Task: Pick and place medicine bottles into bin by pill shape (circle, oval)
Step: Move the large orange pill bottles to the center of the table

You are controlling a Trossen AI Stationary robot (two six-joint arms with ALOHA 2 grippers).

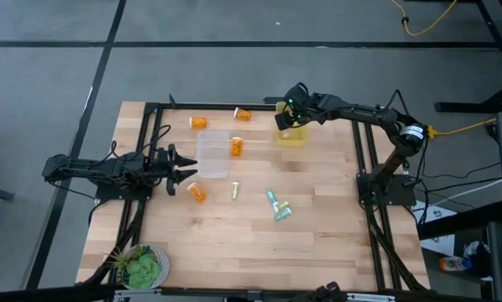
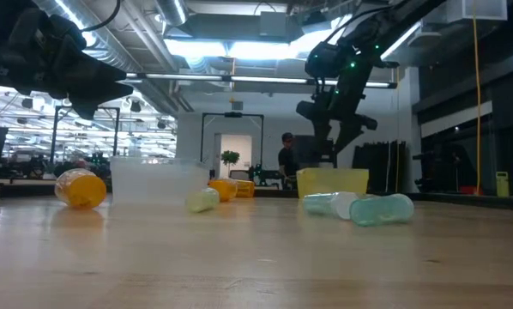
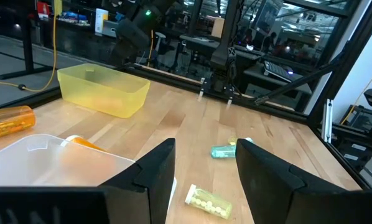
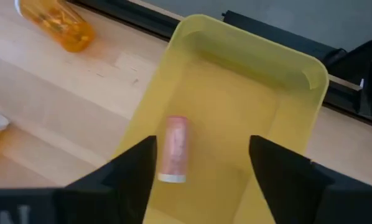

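Over the yellow bin [image 4: 310,78] our right end effector [image 4: 201,165] hangs spread, one bottle [image 4: 172,149] lying inside. Left end effector [image 3: 204,168] waits spread beside the clear bin [image 1: 211,154]. Bottles look light, slick, rolly, so grab mid-body.

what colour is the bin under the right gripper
Translucent yellow. The bin shows best in the right wrist view, beneath the open right gripper.
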